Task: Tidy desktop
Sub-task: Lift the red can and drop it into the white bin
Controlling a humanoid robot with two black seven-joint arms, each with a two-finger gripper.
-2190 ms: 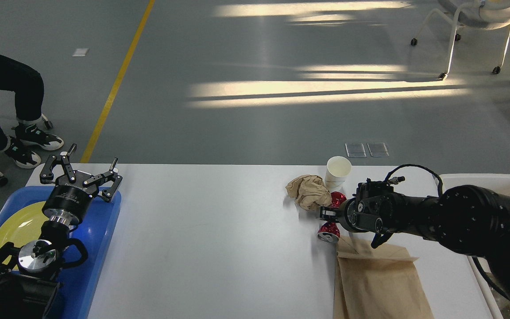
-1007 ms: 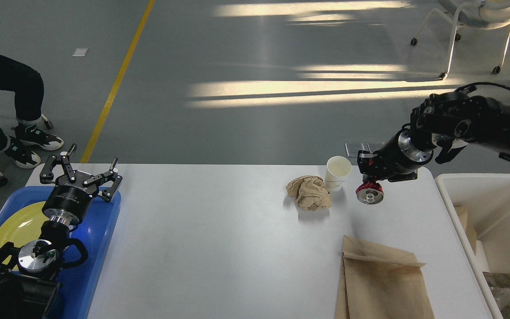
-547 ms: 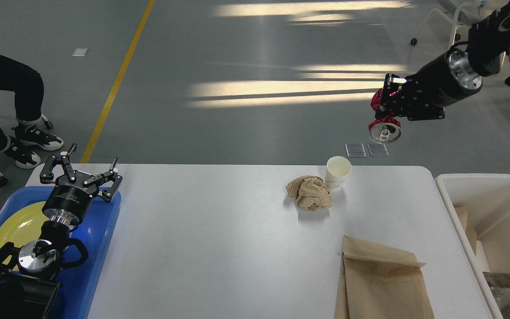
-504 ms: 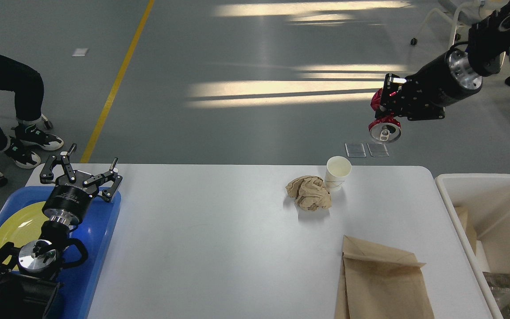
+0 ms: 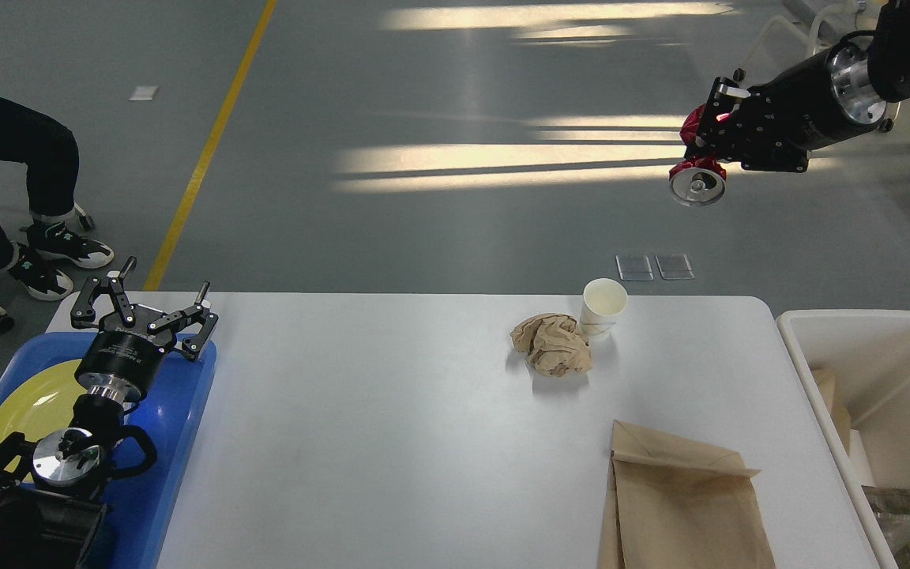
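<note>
The large white rectangular desktop (image 5: 392,427) fills the foreground, its near edge cut off; above it, the right gripper (image 5: 704,150) apparently clamps a crushed red can (image 5: 696,178), while the left gripper (image 5: 143,312) rests spread open, empty.

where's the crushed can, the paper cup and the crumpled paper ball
crushed red can (image 5: 697,180), head view, on its silver end, held in the right gripper (image 5: 709,134) above the floor
white paper cup (image 5: 603,309), head view, on its side wall
crumpled brown paper ball (image 5: 551,344), head view, on its middle
</note>
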